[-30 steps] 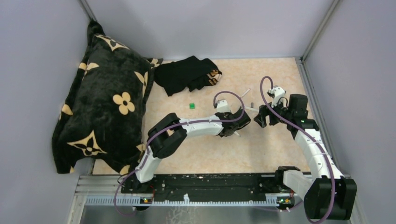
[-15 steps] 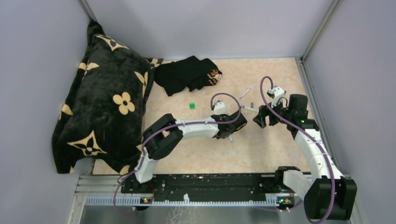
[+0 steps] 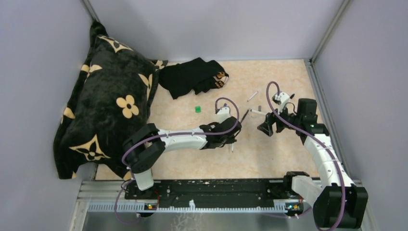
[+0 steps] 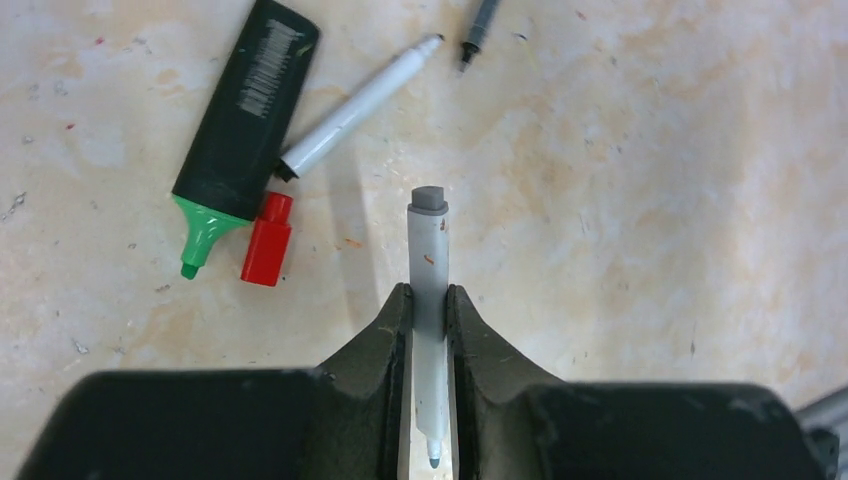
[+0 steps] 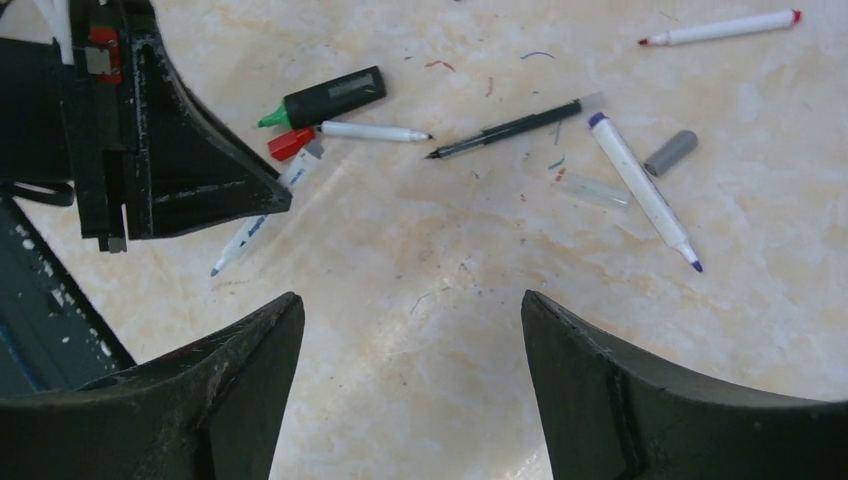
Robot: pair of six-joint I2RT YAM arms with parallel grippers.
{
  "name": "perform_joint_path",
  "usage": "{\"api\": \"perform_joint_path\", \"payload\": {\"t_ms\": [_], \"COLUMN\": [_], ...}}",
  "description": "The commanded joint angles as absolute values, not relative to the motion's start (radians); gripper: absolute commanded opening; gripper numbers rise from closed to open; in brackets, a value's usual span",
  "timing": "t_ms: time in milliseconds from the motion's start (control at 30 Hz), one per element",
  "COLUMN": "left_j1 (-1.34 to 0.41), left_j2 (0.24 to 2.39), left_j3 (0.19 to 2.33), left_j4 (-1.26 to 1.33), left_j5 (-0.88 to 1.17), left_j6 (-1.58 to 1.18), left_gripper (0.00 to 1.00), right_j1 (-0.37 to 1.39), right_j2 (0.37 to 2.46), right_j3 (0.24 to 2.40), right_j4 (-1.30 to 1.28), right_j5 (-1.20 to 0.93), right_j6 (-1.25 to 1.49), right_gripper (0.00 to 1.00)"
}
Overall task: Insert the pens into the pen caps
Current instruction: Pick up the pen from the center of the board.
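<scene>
My left gripper (image 4: pixel 430 300) is shut on a thin white pen (image 4: pixel 430 255), whose grey end sticks out ahead and whose tip points back between the fingers. Beyond it lie a black marker with a green tip (image 4: pixel 245 110), a red cap (image 4: pixel 267 238), another white pen (image 4: pixel 355 105) and a thin black pen (image 4: pixel 478 25). My right gripper (image 5: pixel 410 310) stands open over bare table. In its view are a purple-tipped pen (image 5: pixel 640 185), a grey cap (image 5: pixel 670 153), a clear cap (image 5: pixel 595 190) and a red-tipped pen (image 5: pixel 720 27). A green cap (image 3: pixel 197 109) sits apart to the left.
A big black pillow with tan flowers (image 3: pixel 110 110) fills the table's left side. A black cloth (image 3: pixel 192 74) lies at the back. Grey walls close in the table, with the right wall near my right arm (image 3: pixel 322 149).
My left gripper has closed on the white pen and drawn back to the left and nearer with it. The right gripper has shifted slightly left.
</scene>
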State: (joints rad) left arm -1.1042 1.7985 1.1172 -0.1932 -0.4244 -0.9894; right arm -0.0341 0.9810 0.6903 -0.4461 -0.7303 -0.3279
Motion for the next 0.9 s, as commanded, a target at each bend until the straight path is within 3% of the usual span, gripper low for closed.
{"api": "perform_joint_path", "payload": {"t_ms": [0, 200, 300, 367, 467, 600, 867], "left_j1": [-1.108, -1.061, -1.005, -0.956, -0.902, -0.867, -0.868], "left_j2": [1.732, 1.669, 1.662, 1.672, 1.698, 1.748, 1.809], "left_j3": [1.020, 0.922, 0.912, 0.919, 0.939, 0.995, 1.089], "left_j4": [0.039, 0.207, 0.250, 0.259, 0.257, 0.201, 0.131], "left_j5": [-0.301, 0.008, 0.274, 0.463, 0.660, 0.809, 0.885], "left_j6": [-0.732, -0.471, -0.396, -0.358, -0.332, -0.297, -0.277], "left_gripper": [0.00, 0.00, 0.00, 0.00, 0.00, 0.00, 0.00], "right_j1": [-0.041, -0.037, -0.031, -0.030, -0.011, 0.065, 0.236], "right_j2": [0.946, 0.930, 0.934, 0.946, 0.993, 1.014, 1.041], "right_j3": [0.745, 0.708, 0.696, 0.698, 0.704, 0.715, 0.733], "right_j4": [-0.487, -0.605, -0.765, -0.913, -1.007, -0.963, -0.818], "right_j5": [-0.904, -1.061, -1.105, -1.133, -1.099, -1.039, -0.879], "right_j6": [-0.449, -0.776, -1.133, -1.515, -1.791, -1.826, -1.652], "right_gripper": [0.79, 0.84, 0.83, 0.84, 0.84, 0.80, 0.67]}}
